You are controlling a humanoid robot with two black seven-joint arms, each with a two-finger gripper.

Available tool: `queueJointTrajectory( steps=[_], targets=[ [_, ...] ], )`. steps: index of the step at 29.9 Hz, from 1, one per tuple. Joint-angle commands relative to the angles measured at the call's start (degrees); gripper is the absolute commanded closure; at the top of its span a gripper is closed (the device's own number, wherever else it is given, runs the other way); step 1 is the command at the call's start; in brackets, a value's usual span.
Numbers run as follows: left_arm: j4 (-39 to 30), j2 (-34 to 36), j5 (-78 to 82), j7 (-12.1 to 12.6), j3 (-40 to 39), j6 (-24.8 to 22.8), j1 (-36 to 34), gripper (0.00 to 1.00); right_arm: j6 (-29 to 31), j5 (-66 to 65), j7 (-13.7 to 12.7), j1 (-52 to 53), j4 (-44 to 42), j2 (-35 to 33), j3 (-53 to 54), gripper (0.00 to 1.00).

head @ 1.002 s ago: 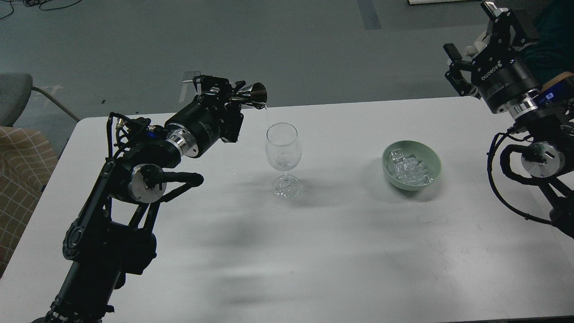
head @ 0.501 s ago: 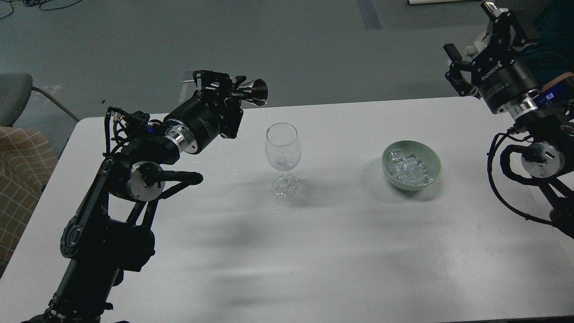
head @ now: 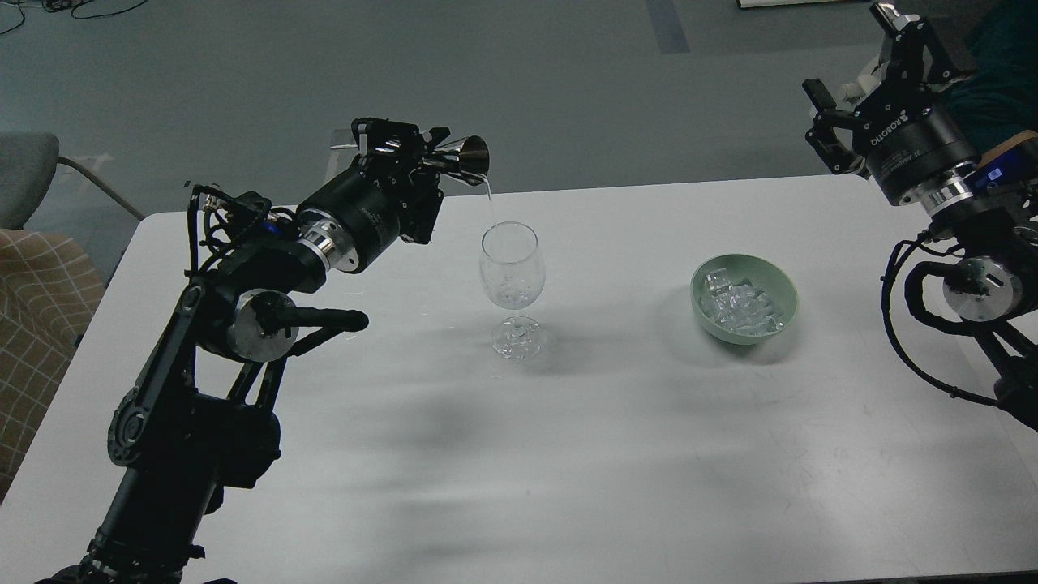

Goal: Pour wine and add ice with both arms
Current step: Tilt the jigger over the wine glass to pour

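A clear wine glass (head: 510, 280) stands upright on the white table (head: 568, 454), left of centre. My left gripper (head: 426, 154) is shut on a shiny metal jigger (head: 464, 156), tipped on its side just up and left of the glass rim. A thin stream of clear wine (head: 491, 203) falls from the jigger's mouth into the glass. A pale green bowl (head: 782, 285) to the right of the glass holds several clear ice cubes (head: 738, 308). My right gripper (head: 864, 61) is open and empty, raised at the far right beyond the table's back edge.
A grey chair (head: 24, 174) and a checked cushion (head: 36, 324) stand off the table's left edge. My right arm's elbow and cables (head: 965, 308) hang over the table's right side. A dark-clothed figure (head: 1001, 73) is behind my right gripper.
My left gripper has shifted slightly right and tipped the jigger further; a stream of wine now runs into the glass, where half a second ago none showed. The right arm has not moved.
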Motion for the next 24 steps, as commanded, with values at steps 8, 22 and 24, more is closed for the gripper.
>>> queueJointTrajectory(
  steps=[8, 22, 24],
  targets=[
    [-0.7, 1.5, 3.9, -0.1, 2.5, -0.4, -0.3, 1.0, 0.0, -0.1, 0.0, 0.0, 0.1, 0.0, 0.0, 0.0],
    [-0.7, 1.7, 10.8, -0.3, 3.9, -1.7, -1.7, 1.0, 0.0, 0.0, 0.0, 0.0, 0.0, 0.0, -0.1, 0.0],
    [-0.7, 1.7, 11.9, -0.3, 4.2, -1.8, -1.9, 1.0, 0.0, -0.1, 0.0, -0.1, 0.0, 0.1, 0.0, 0.0]
  ],
)
